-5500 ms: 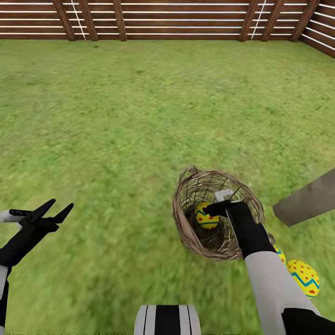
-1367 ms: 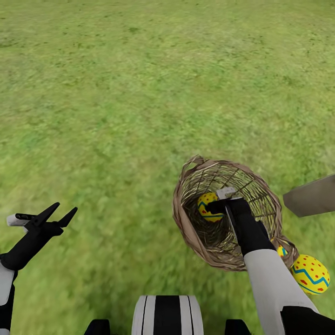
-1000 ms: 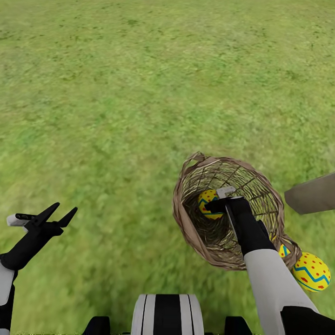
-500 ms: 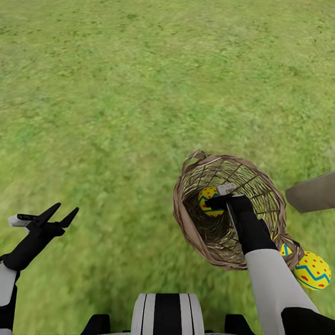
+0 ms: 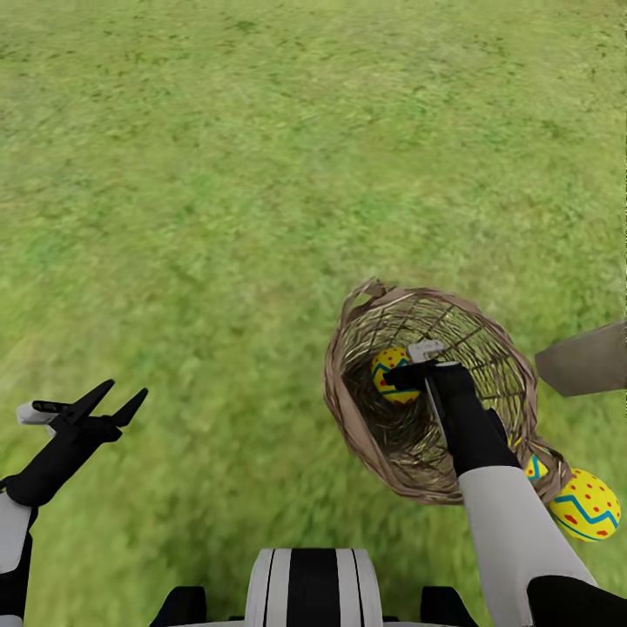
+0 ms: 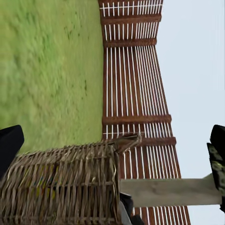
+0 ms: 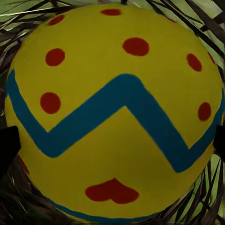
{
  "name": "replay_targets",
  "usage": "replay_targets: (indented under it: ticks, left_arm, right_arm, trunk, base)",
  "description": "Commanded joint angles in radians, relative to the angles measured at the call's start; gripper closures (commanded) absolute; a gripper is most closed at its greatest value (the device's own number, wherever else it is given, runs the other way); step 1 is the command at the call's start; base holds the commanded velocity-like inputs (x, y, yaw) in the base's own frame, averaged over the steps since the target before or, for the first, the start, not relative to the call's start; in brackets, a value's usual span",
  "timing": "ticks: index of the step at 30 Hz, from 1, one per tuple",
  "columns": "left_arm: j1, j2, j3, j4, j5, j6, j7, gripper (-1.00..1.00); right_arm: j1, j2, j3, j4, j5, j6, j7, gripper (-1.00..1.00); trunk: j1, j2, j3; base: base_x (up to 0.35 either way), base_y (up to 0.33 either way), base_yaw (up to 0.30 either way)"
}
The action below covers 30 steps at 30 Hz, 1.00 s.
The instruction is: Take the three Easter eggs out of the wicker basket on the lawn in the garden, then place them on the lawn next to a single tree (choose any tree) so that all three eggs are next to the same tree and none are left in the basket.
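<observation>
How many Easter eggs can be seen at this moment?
3. One egg lies inside the wicker basket at the right claw; one egg on the lawn beside the basket; a third peeks from behind the right arm.

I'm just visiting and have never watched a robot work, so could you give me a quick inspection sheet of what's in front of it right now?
Surface: the lawn, mottled green grass.
Job's things: the wicker basket stands on the grass with one Easter egg inside; another egg lies on the grass outside it, and a third peeks out beside the basket's wall. A tree trunk is close by.
Clutter: nothing seen.
Grippers: the right gripper reaches into the basket, right at the egg; whether it has closed cannot be told. The left gripper is open, holding nothing, above the grass.
Cables: nothing seen.
Surroundings: a brown slatted fence and pale sky, in the left wrist view.
</observation>
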Motion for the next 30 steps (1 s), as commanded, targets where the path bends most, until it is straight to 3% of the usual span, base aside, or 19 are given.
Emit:
replay_targets:
  ticks: [1, 20, 24, 30]
  left_arm:
    - [0.0, 0.0, 0.0, 0.0, 0.002, 0.007, -0.001, -1.0]
    - [0.0, 0.001, -0.003, -0.002, 0.0, 0.008, 0.0, -1.0]
    - [0.0, 0.008, -0.031, -0.009, -0.003, 0.011, 0.007, -1.0]
    - [0.0, 0.009, -0.036, -0.011, -0.003, 0.015, 0.008, -1.0]
  right_arm:
    - [0.0, 0.001, -0.003, 0.079, 0.029, 0.0, 0.006, 1.0]
    - [0.0, 0.016, -0.004, 0.079, 0.031, 0.0, 0.006, 1.0]
    - [0.0, 0.017, -0.004, 0.079, 0.031, 0.0, 0.006, 1.0]
    - [0.001, 0.015, -0.004, 0.078, 0.03, 0.001, 0.009, 1.0]
  trunk:
    - [0.0, 0.0, 0.003]
    - [-0.009, 0.005, 0.077]
    - [-0.011, 0.006, 0.092]
    - [-0.013, 0.007, 0.116]
  base:
    - [0.0, 0.0, 0.0]
    - [0.0, 0.0, 0.0]
    - [0.0, 0.0, 0.0]
    - [-0.218, 0.0, 0.0]
